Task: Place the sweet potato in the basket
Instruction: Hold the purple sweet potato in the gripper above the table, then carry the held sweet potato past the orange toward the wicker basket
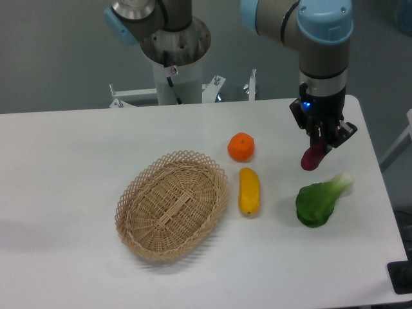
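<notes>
The sweet potato [313,158] hangs tilted from my gripper [324,140], fingers pinching its upper end, lifted above the table [64,161] at the right side. Just below it lies a green vegetable [317,203]. The basket [172,205] sits well apart to the left, beyond the yellow fruit [249,190] and orange [241,147].

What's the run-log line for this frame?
phase: carry | gripper: shut on sweet potato, lifted off table | basket: empty, left of load | bystanders: orange, yellow fruit, greens
</notes>
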